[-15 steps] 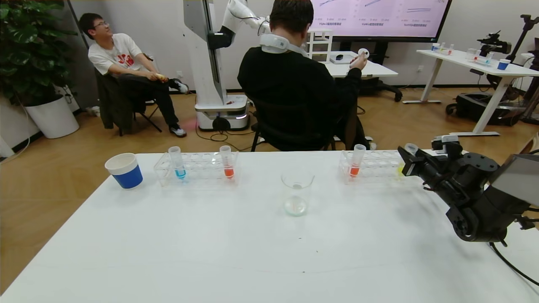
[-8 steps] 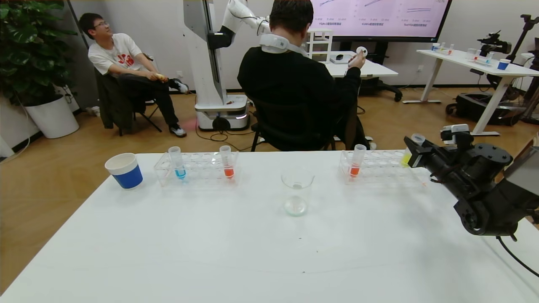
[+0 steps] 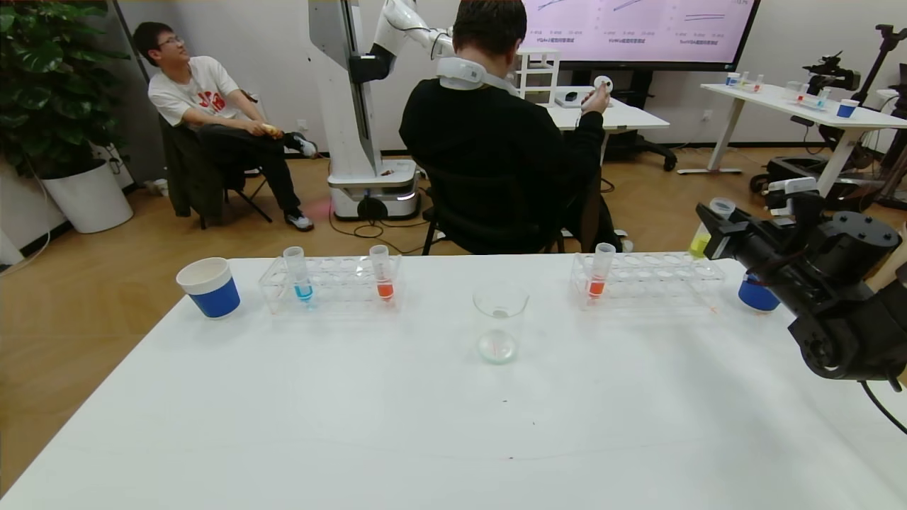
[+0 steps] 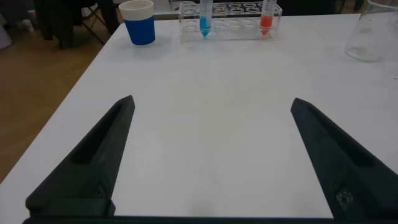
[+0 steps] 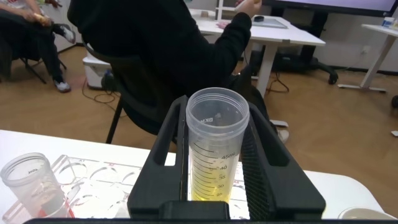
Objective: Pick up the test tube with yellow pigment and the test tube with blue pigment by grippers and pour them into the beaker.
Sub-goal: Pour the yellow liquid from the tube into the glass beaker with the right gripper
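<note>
The right tool [image 3: 714, 232] is gripping the test tube with yellow pigment [image 3: 703, 244] above the far-right rack [image 3: 648, 275]; the left tool [image 4: 211, 155] is hanging open over bare table [image 3: 354, 411].

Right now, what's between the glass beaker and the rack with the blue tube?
In the head view, only bare white table lies between the beaker and that rack.

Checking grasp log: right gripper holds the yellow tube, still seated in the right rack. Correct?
Not seated. The right gripper is shut on the yellow tube, but the head view shows it lifted clear above the right rack; the right wrist view confirms the grip.
</note>
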Robot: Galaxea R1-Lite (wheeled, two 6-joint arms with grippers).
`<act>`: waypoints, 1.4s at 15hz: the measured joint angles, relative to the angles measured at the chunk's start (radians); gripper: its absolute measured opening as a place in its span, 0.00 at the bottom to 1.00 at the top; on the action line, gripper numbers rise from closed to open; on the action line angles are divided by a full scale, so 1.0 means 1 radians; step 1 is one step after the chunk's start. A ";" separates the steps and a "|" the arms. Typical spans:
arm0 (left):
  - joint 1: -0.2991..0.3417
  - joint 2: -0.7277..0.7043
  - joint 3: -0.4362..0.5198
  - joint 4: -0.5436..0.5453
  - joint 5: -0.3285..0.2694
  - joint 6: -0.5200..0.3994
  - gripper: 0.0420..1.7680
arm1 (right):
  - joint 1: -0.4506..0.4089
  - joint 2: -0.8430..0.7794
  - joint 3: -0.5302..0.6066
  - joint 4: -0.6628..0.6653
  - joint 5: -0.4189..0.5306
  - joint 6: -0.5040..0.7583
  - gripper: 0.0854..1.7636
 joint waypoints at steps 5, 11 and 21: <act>0.000 0.000 0.000 0.000 0.000 0.000 0.99 | 0.041 -0.028 -0.006 -0.004 0.080 -0.004 0.25; 0.000 0.000 0.000 0.000 0.000 0.000 0.99 | 0.178 -0.054 -0.050 0.013 0.192 -0.124 0.25; 0.000 0.000 0.000 0.000 0.000 0.000 0.99 | 0.458 -0.013 -0.069 -0.103 0.311 -0.515 0.25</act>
